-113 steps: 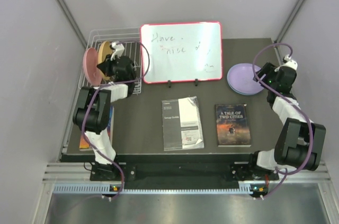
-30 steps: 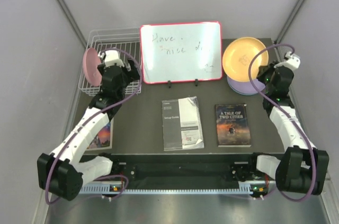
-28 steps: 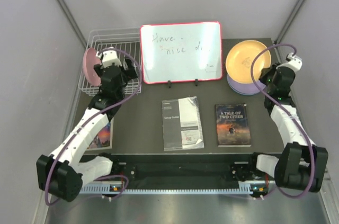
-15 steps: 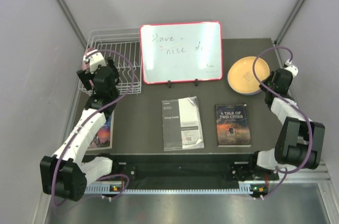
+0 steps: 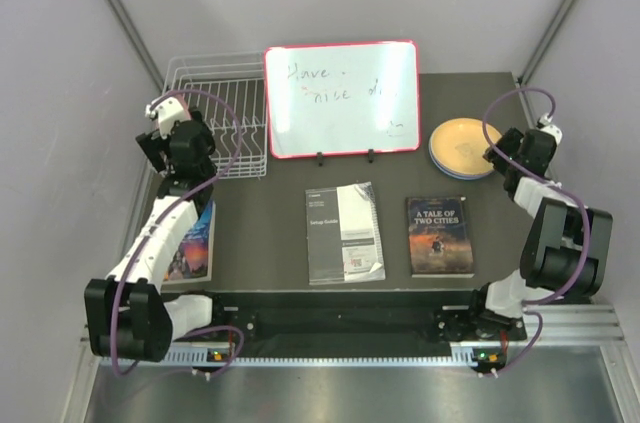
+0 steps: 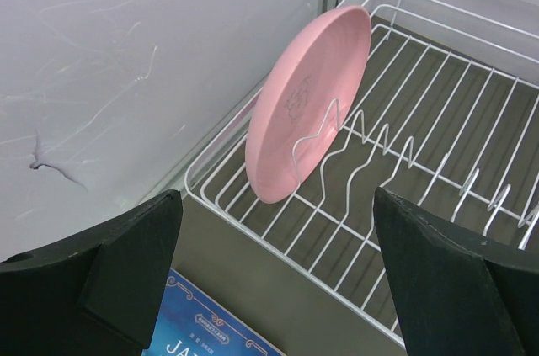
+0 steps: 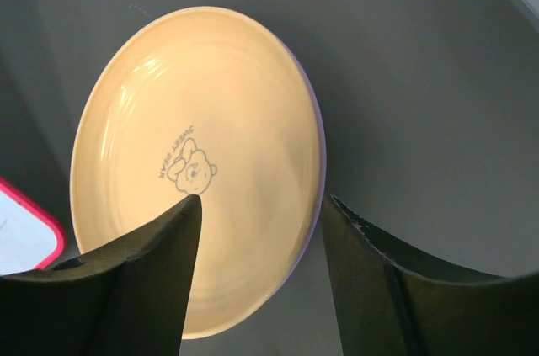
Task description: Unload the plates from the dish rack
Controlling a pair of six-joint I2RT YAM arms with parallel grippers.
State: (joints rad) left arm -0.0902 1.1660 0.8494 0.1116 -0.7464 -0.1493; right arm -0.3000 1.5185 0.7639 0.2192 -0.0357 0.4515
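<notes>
Your left gripper is hanging wide open before the pink plate, which is standing on edge and leaning in the dish rack. Your right gripper is gaping partly over the flat tan-orange plate.

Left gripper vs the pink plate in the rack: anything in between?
Nothing visible. The left gripper is open and faces the pink plate directly, with only air between. The plate leans in the dish rack, where one slot wire crosses its lower face.

Pale grey walls are closing in on three sides (the left one scuffed), hemming the dark surface under even light.
</notes>
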